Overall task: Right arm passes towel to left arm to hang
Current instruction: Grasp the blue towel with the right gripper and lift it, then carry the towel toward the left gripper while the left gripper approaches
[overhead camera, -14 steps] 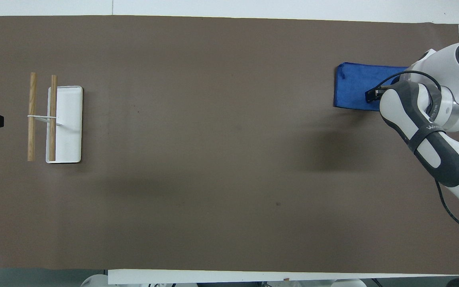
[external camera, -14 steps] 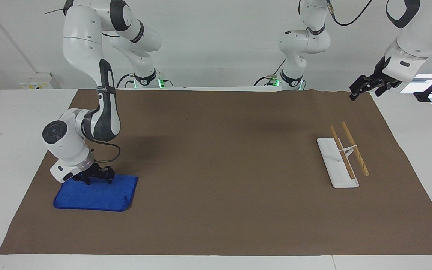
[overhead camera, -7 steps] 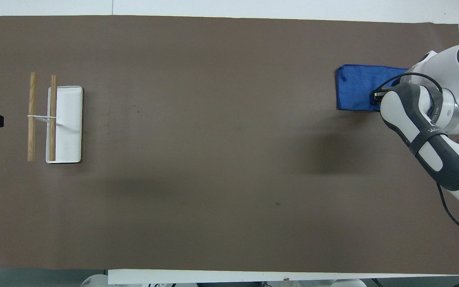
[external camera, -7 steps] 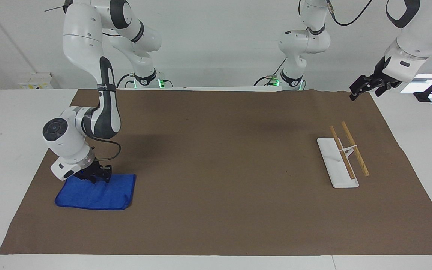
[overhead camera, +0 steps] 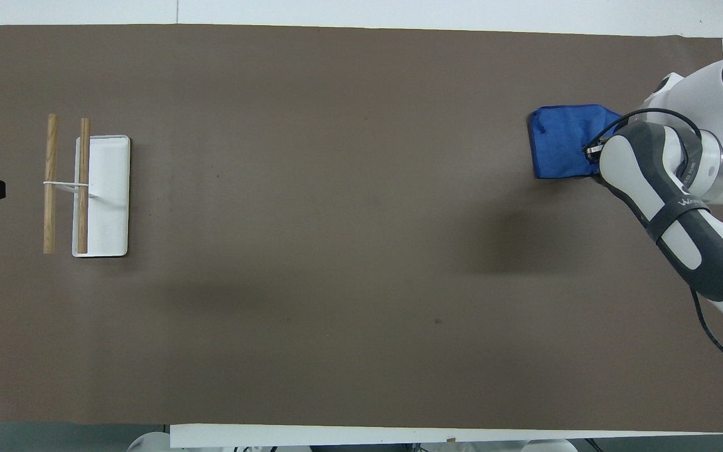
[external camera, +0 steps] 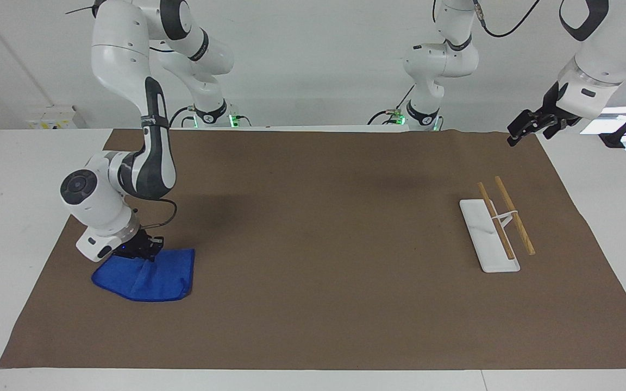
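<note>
Gripping the towel (external camera: 147, 274) by its robot-side edge, the right pincer (external camera: 138, 251) held that edge raised near the worktop's (external camera: 313, 304) right-arm end, ready to carry. Nothing blocked the middle. The rack (external camera: 491, 234) stood near the other end, the left pincer (external camera: 527, 126) waiting over that corner; it was fully open.

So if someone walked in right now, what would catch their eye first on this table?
Most likely the bright blue towel at the right arm's end of the brown mat, one edge pulled up in the right hand. Next, the white rack with two wooden rails at the left arm's end. The left hand waits in the air above the mat's corner near it.
</note>
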Available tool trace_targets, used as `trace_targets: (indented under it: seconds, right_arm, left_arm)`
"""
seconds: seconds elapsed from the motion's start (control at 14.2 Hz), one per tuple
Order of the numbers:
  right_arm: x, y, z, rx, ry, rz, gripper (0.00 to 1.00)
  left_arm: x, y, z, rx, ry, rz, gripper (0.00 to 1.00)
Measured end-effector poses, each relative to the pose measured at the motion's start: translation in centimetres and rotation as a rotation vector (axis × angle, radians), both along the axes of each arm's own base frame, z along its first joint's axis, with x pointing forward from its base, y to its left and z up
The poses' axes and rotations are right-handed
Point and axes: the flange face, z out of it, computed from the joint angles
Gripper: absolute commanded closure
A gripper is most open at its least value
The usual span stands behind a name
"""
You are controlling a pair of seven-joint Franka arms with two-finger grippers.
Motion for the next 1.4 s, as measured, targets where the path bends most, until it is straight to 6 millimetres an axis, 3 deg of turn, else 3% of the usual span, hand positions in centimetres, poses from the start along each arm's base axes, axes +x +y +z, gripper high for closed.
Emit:
trace_targets:
  seconds: [0.14,0.35,0.49,0.56,0.84,1.05,1.19,1.4]
  right_arm:
    - [0.7,3.2,4.0,0.065,0.038,-0.050,1.00]
    - [0.3,10.7,9.6,0.207,0.094,-0.214,1.00]
    - [-0.6,15.6,12.6,0.341,0.156,-0.384,1.00]
    - [-1.1,18.0,13.8,0.400,0.200,-0.466,1.00]
    - [-2.7,27.4,16.6,0.593,0.379,-0.735,1.00]
    - [-3.9,33.2,17.4,0.686,0.464,-0.885,1.00]
    - [-4.6,35.7,17.4,0.726,0.525,-0.977,1.00]
    - [-4.8,36.6,17.6,0.757,0.621,-1.073,1.00]
  left_arm:
    - [0.1,0.0,0.1,0.003,-0.008,0.031,0.00]
    - [0.4,-0.4,0.0,0.011,-0.033,0.118,0.00]
    - [0.6,-2.6,-0.5,0.018,-0.059,0.198,0.00]
    - [0.5,-4.7,-1.0,0.019,-0.077,0.240,0.00]
    - [-1.2,-15.4,-2.6,0.016,-0.137,0.538,0.00]
    - [-2.8,-21.7,-3.2,-0.014,-0.159,0.734,0.01]
    - [-2.9,-24.2,-3.9,-0.057,-0.143,0.871,0.01]
    - [-2.5,-26.2,-5.4,-0.086,-0.123,0.986,0.02]
